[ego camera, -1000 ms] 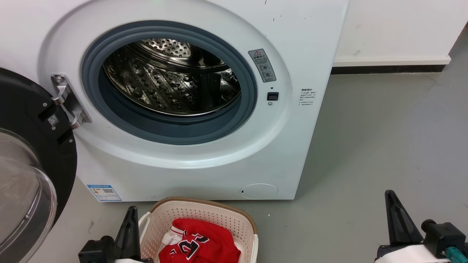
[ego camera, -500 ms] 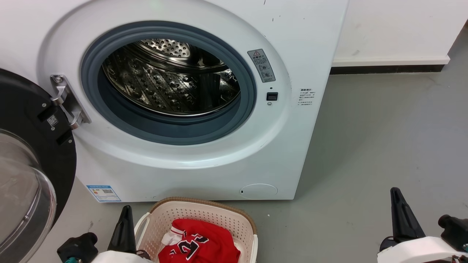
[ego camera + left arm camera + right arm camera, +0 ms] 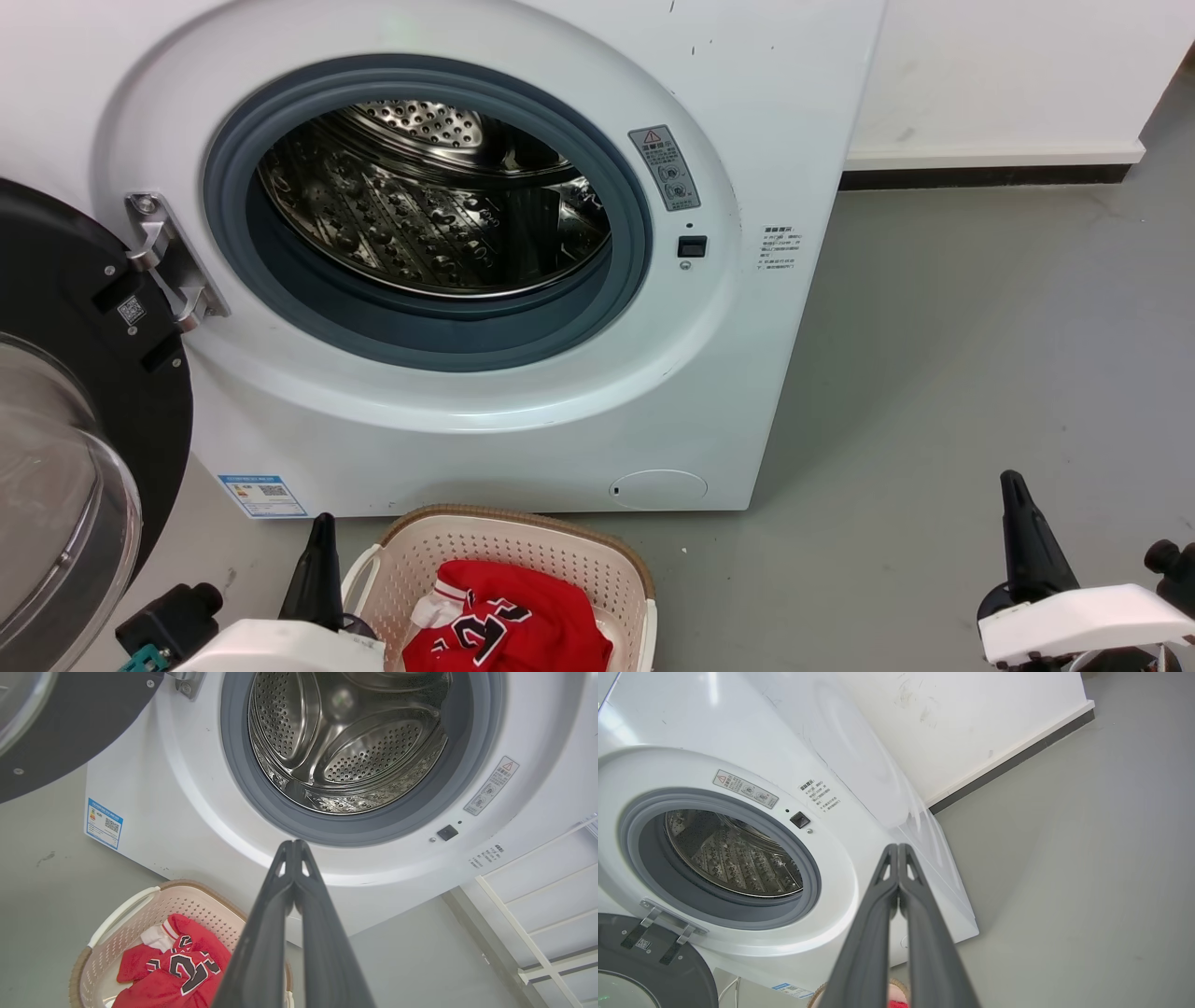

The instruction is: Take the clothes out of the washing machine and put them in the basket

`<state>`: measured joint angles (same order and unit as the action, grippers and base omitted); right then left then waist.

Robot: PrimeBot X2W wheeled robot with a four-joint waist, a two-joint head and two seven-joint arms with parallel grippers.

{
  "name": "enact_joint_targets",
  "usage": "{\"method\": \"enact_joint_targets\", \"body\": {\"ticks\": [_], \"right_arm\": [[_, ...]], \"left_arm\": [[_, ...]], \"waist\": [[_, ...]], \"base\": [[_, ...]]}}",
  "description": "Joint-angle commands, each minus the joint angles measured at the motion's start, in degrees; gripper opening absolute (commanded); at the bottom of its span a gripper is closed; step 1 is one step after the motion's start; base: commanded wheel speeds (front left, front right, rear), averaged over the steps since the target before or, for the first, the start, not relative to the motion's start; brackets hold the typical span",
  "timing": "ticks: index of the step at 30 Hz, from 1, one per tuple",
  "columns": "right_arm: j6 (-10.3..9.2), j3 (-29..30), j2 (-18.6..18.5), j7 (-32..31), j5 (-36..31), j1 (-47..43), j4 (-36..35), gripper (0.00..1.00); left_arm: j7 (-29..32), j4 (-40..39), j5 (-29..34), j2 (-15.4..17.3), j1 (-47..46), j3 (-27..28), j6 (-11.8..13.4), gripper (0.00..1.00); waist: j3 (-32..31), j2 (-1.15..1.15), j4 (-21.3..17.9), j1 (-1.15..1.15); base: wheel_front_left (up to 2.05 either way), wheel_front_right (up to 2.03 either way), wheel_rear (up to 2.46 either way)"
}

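Clothes (image 3: pixel 523 635) in basket (image 3: pixel 523 518) | washing machine (image 3: pixel 467 439) behind, door (image 3: pixel 93 355) open at left | left fingers (image 3: pixel 268 933) clenched | right fingers (image 3: pixel 878 933) clenched

Grey floor (image 3: pixel 980 355); white wall (image 3: pixel 1008 65); dark skirting (image 3: pixel 990 175)

Our left gripper (image 3: pixel 323 527) and right gripper (image 3: pixel 1011 485): long matte-black tapered fingers (image 3: pixel 261 952), slotted tips; white forearm shells (image 3: pixel 1083 623); teal plug (image 3: pixel 140 661) at left wrist.

Glossy perforated steel drum (image 3: pixel 429 215); soft red cloth clothes (image 3: pixel 509 630).
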<state>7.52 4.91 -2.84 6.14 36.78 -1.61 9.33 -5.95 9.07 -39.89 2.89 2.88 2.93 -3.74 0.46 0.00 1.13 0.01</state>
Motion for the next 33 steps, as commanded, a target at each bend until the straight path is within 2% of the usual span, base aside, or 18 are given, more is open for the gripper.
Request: {"method": "enact_joint_targets", "body": {"ticks": [1,33], "right_arm": [[-0.01,0.2,0.0,-0.5,2.4,1.8,-0.4,0.00],[-0.02,0.9,0.0,-5.9,26.1,4.8,1.9,0.00]], "left_arm": [[0.4,-0.4,-2.3,0.0,-2.0,0.4,-0.4,0.00],[5.9,2.0,-24.6,0.0,-5.3,1.9,-1.9,0.00]], "waist": [[0.0,0.00,0.0,0.00],[-0.1,0.00,-0.4,0.00]], "base": [[0.00,0.00,0.00],[0.00,0.00,0.00]]}}
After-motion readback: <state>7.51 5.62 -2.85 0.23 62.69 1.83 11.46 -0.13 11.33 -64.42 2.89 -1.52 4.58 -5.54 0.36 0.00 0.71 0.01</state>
